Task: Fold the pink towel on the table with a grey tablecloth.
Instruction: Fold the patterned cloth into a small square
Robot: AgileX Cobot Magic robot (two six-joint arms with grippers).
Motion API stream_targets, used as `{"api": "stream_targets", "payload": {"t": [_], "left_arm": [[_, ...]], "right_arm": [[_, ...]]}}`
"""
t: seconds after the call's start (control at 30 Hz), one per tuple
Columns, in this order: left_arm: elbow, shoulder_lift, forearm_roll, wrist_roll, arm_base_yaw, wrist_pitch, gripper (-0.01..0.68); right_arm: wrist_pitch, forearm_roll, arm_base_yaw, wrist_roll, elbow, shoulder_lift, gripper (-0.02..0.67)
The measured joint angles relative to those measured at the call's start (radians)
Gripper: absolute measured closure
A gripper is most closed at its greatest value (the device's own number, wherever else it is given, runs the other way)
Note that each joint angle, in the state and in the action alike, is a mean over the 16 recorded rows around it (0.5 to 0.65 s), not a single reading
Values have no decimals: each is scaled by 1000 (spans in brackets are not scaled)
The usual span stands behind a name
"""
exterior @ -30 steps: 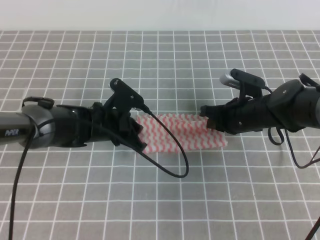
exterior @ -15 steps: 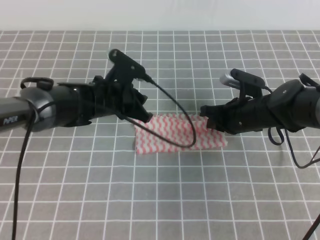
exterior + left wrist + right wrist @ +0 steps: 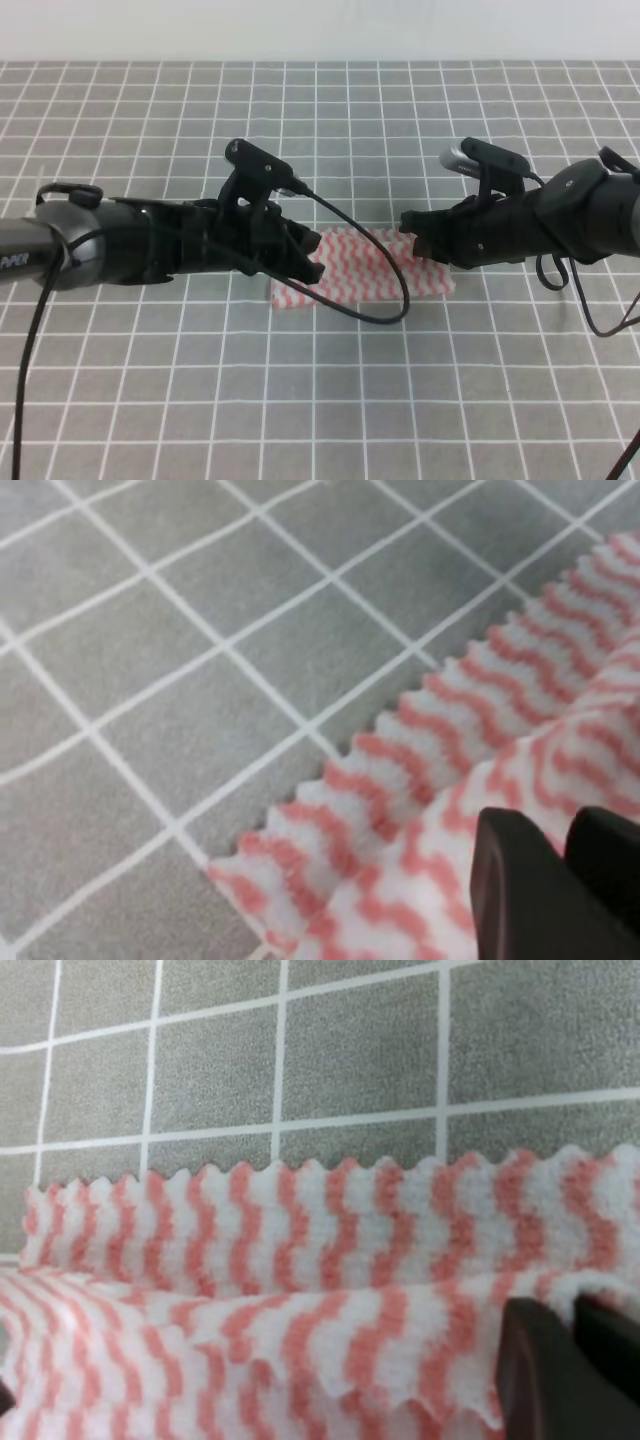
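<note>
The pink towel, a thin cloth of pink-red and white wavy stripes with scalloped edges, is what both my claws are on. My left claw reaches in from the left over the towel's left part, and in its wrist view my dark fingers are pressed together with a fold of the striped cloth bunched against them; they look clamped on the towel, though the tips themselves run out of the picture. My right claw comes in from the right and sits at the towel's right end. In its wrist view my fingers stand close together at the lower right corner with an upper layer of the cloth draped up to them, so I take it they pinch that layer, but the pinch point itself is not shown.

Going outward, the towel lies as a low, wide strip between my two arms, with a raised top layer over a flat bottom layer whose scalloped far edge rests on the fabric. A black cable from my left arm loops across the towel's front. All of it rests on the table with a grey tablecloth, a flat grey fabric printed with thin white grid lines, near the middle of the high view.
</note>
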Motion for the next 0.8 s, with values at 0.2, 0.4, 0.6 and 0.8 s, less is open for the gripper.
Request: {"api": "stream_targets", "payload": {"t": [0.2, 0.4, 0.6, 0.8], "left_arm": [[10, 18, -6, 15, 0, 36, 576], [10, 31, -12, 35, 0, 50, 579], [4, 32, -15, 61, 0, 85, 581], [-16, 33, -16, 75, 0, 114, 582]], "right_arm": [[0, 1, 0, 0, 0, 0, 662], [0, 2, 0, 0, 0, 0, 662], [1, 3, 0, 0, 0, 0, 662], [0, 7, 0, 0, 0, 0, 662]]}}
